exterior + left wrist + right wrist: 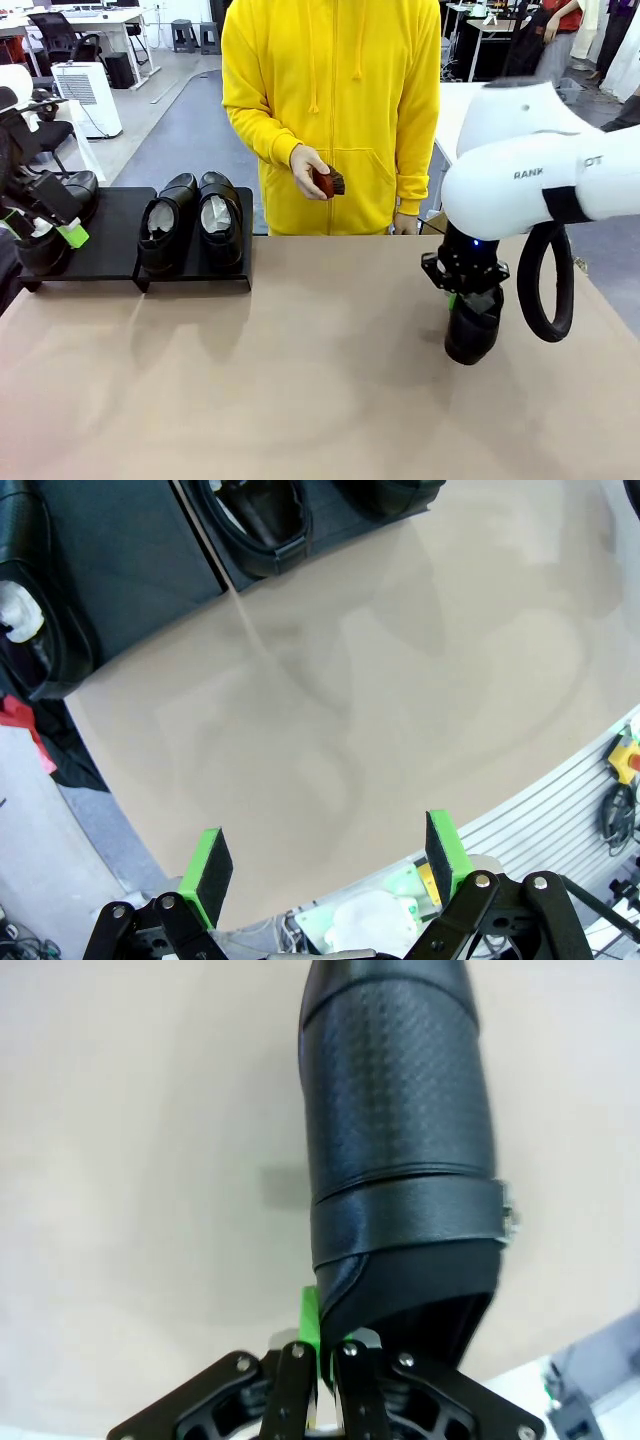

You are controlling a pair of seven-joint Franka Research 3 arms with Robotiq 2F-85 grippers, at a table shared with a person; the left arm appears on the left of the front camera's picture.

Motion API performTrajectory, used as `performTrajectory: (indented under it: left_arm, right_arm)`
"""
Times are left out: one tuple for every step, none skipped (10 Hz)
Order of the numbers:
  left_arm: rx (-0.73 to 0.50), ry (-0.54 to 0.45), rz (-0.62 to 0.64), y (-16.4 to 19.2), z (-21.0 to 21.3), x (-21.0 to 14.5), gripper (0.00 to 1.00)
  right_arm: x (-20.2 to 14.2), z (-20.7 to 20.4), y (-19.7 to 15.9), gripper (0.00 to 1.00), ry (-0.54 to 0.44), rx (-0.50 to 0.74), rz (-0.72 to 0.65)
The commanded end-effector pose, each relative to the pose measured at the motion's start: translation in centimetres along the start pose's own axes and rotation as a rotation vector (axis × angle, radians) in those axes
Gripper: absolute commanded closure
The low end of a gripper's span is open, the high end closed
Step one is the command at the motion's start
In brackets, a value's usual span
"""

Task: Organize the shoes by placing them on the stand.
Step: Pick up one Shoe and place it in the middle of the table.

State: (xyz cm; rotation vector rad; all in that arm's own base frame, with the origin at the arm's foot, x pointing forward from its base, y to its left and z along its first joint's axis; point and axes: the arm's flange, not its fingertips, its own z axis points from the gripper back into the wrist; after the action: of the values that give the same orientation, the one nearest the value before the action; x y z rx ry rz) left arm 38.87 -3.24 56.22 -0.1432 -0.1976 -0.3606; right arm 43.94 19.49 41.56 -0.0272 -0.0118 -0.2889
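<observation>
While the right gripper [318, 1360] is clamped on the collar edge of a textured black leather dress shoe [472, 335] resting on the tan tabletop [300, 380] at the robot's right, the low matte black stand [125, 235] lies well apart to the left, across bare table. Judging by the wrist view, the shoe's long axis runs straight away from the fingers. Three more shoes are on the stand, with a free gap between the left one [45, 225] and the pair [190, 220]. Nearer the stand, the left gripper [330, 865] hangs with its jaws wide apart.

- My front camera looks across the table [320, 400] toward the person [330, 110].
- My wrist cameras look down closely; the left probably shares the stand [140, 570] with the front view.
</observation>
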Motion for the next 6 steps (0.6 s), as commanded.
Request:
performTrajectory:
  left_arm:
    - [0.004,-0.007,-0.007,0.1,0.0,-0.1,0.00]
    - [0.004,-0.007,-0.007,0.1,0.0,-0.1,0.00]
    - [0.004,-0.007,-0.007,0.1,0.0,-0.1,0.00]
    - [0.004,-0.007,-0.007,0.1,0.0,-0.1,0.00]
    - [0.004,-0.007,-0.007,0.1,0.0,-0.1,0.00]
    - [0.004,-0.007,-0.007,0.1,0.0,-0.1,0.00]
  right_arm:
    - [-4.6,2.5,3.8,1.00,-0.016,0.040,0.126]
    - [-6.3,2.3,6.7,1.00,-0.021,0.022,0.233]
    - [-7.3,1.8,9.3,1.00,0.024,0.045,0.307]
    - [-8.3,1.2,11.3,1.00,0.058,0.062,0.342]
    - [-9.3,1.0,13.1,1.00,0.086,0.115,0.388]
    - [-10.2,0.9,14.5,1.00,0.082,0.130,0.423]
